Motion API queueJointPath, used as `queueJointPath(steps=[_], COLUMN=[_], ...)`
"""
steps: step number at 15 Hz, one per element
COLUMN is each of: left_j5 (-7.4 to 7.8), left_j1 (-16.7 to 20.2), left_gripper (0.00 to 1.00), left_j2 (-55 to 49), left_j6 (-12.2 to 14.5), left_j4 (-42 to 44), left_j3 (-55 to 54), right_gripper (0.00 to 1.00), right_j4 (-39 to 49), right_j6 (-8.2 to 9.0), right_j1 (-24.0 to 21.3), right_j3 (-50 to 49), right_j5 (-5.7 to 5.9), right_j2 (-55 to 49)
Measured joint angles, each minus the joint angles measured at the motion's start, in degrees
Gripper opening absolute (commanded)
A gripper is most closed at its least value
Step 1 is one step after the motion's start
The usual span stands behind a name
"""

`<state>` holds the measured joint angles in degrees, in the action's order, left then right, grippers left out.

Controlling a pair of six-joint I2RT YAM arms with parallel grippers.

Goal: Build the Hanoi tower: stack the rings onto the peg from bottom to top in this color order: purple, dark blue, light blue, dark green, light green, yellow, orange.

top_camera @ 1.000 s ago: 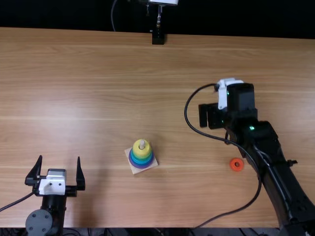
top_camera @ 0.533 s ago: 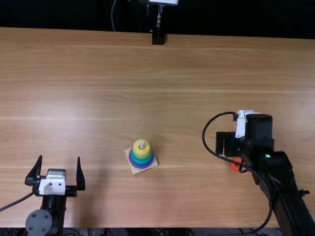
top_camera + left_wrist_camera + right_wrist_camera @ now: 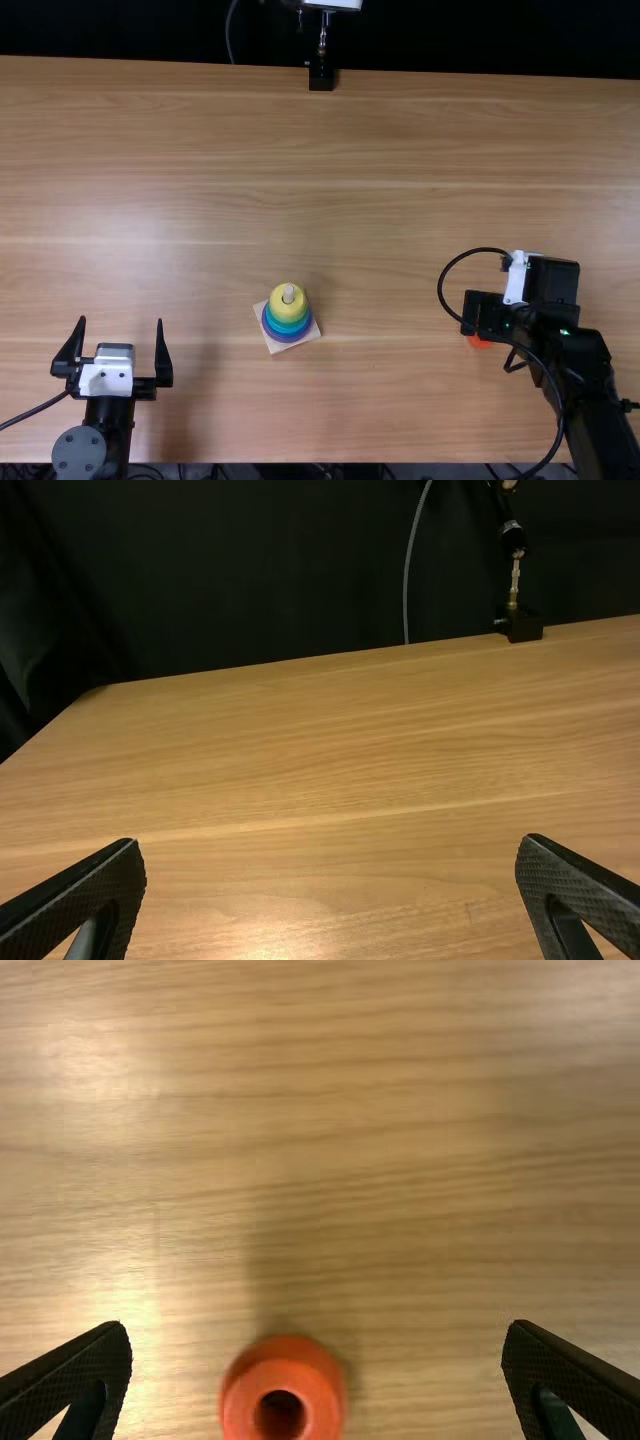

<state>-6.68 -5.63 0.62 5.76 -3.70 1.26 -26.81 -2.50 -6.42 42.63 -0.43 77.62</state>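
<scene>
Fingers spread, the right gripper should center over the orange ring — between three and four o'clock from the tower — before closing.

The desk has a light brown, wood-grained surface with pale glare. A black backdrop spans its far side; a grey cable hangs there.

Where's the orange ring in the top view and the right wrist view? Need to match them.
Top view: orange ring in the lower right, partly covered by the right gripper.
Right wrist view: seen between that gripper's open jaws, hole facing the camera, cut off by the picture's edge.
Shared landmark: the right gripper.
</scene>
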Motion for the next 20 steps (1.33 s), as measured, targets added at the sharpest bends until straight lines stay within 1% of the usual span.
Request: queueJointPath(steps=[3, 8, 9, 13, 20], left_j5=[-0.02, -0.02, 0.0, -0.02, 0.0], left_j1=[0.0, 0.0, 0.0, 0.0, 0.0], left_gripper=[1.0, 1.0, 1.0, 1.0, 1.0], left_j2=[0.0, 0.0, 0.0, 0.0, 0.0], left_j6=[0.02, 0.02, 0.02, 0.02, 0.0], left_j4=[0.0, -0.02, -0.02, -0.04, -0.02], left_j3=[0.02, 0.0, 0.02, 0.0, 0.0], right_gripper=[1.0, 1.0, 1.0, 1.0, 1.0], right_j4=[-0.26, -2.8, -2.86, -2.89, -2.47], right_j6=[-1.4, -5.14, -5.53, -6.36, -6.4], right_j1=[-0.13, -0.13, -0.13, -0.13, -0.11], right_j3=[-0.02, -1.42, -1.42, -1.42, -1.42], right_j5=[0.0, -0.04, -0.04, -0.02, -0.2], right_j2=[0.0, 0.0, -0.02, 0.0, 2.1])
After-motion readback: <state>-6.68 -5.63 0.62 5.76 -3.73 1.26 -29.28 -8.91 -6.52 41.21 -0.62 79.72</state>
